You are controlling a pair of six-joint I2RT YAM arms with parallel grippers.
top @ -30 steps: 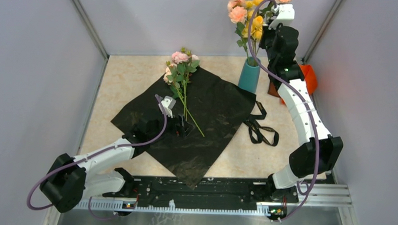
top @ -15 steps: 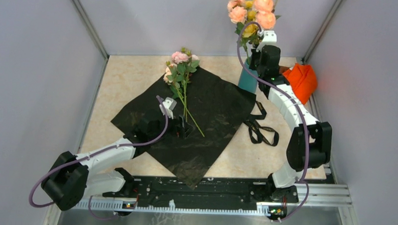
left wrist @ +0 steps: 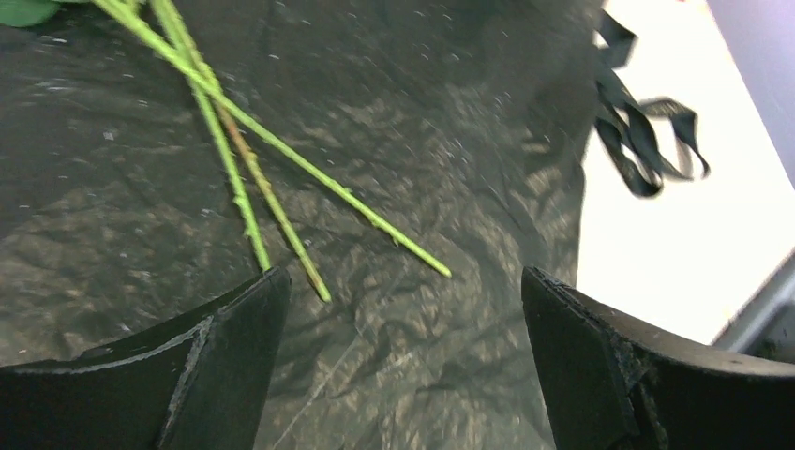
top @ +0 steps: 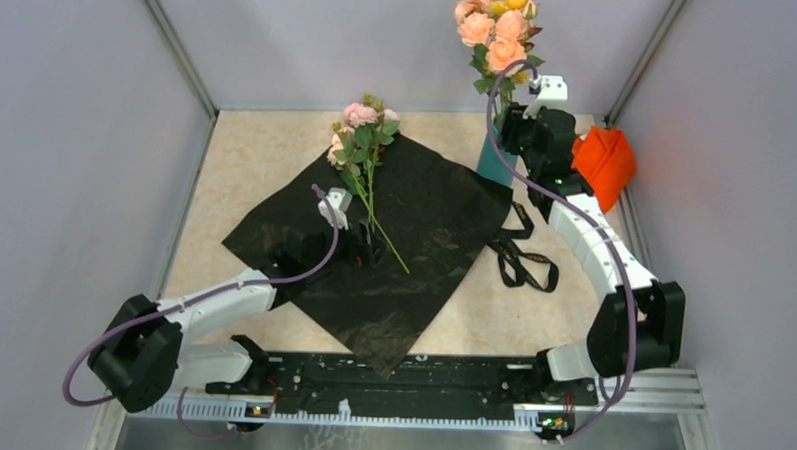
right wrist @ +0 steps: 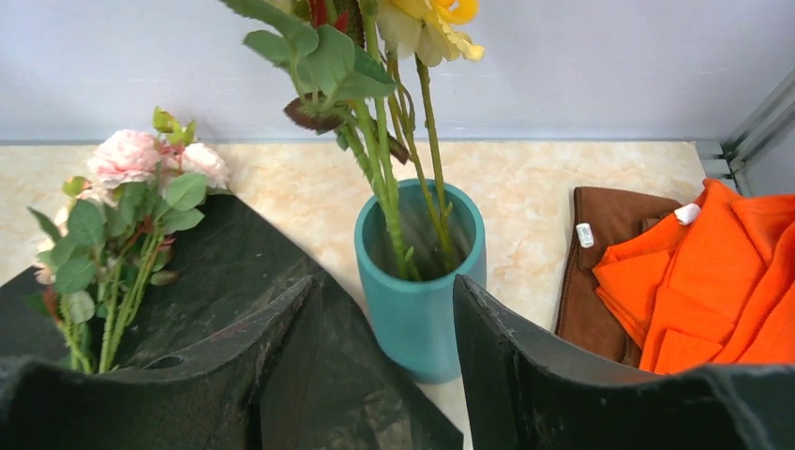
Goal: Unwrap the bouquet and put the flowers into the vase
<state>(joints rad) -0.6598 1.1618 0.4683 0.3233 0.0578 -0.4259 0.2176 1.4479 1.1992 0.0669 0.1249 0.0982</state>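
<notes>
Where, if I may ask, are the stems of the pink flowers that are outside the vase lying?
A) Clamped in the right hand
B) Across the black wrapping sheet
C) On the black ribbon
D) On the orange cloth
B: the thin green stems of the pink flowers run across the spread-out black wrapping sheet, and nothing grips them.

No text, brand, number or sign can be read in any view. In the right wrist view, a small white tag [right wrist: 584, 234] sits on the brown cloth [right wrist: 614, 281] at the right of the frame, but its print is too small to read.
</notes>
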